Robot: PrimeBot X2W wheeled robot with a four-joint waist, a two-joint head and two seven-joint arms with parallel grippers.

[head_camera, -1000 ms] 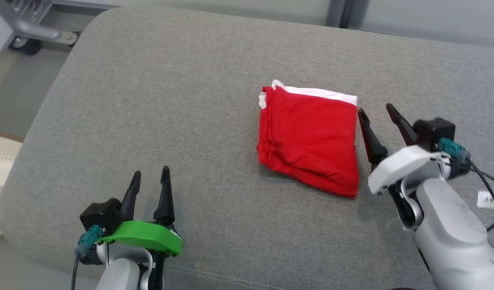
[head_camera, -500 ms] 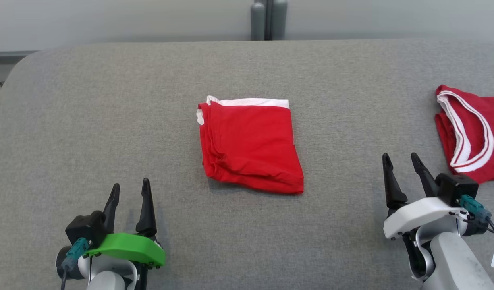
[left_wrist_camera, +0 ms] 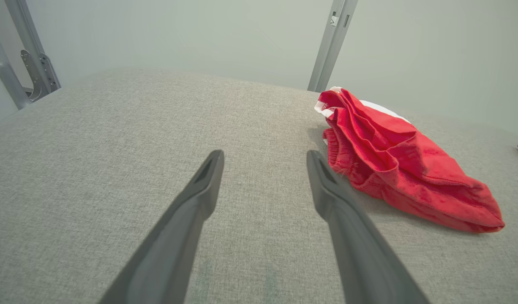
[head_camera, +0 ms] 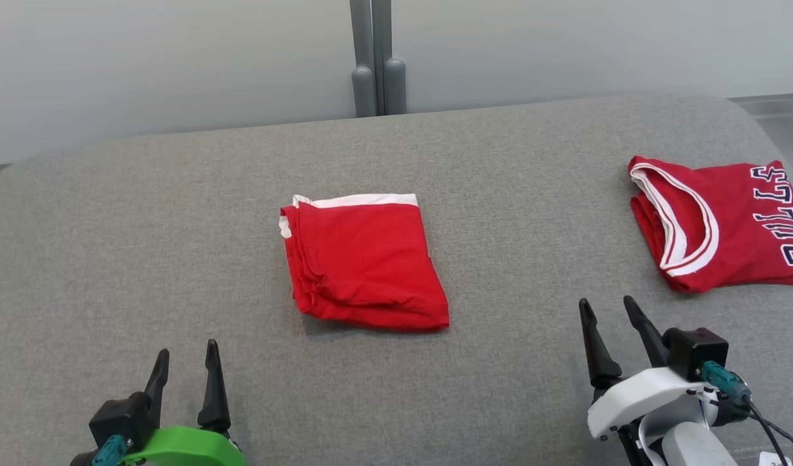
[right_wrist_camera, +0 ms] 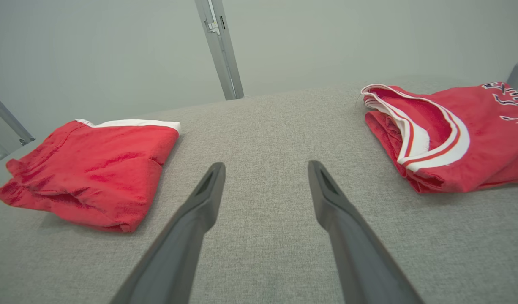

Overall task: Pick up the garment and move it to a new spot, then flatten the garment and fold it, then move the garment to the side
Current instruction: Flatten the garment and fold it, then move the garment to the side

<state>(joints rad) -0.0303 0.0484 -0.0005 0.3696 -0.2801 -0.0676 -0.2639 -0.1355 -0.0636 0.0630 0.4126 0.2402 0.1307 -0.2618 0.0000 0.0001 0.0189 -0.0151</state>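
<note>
A red garment with a white band along its far edge lies folded in a rough square at the middle of the grey cushion. In the left wrist view the garment is to the right of the fingers, and in the right wrist view the garment is to their left. My left gripper stands open at the lower left, nothing between its fingers. My right gripper stands open at the lower right, apart from the folded cloth and empty.
A second red garment, a jersey with white trim and dark lettering, lies at the cushion's right end; the jersey is to the right of my right fingers. A grey post rises against the pale wall behind the cushion.
The head camera has swung right and up, bringing the jersey and the wall into view. My right gripper, earlier beside the folded garment's right edge, now stands well clear of it.
</note>
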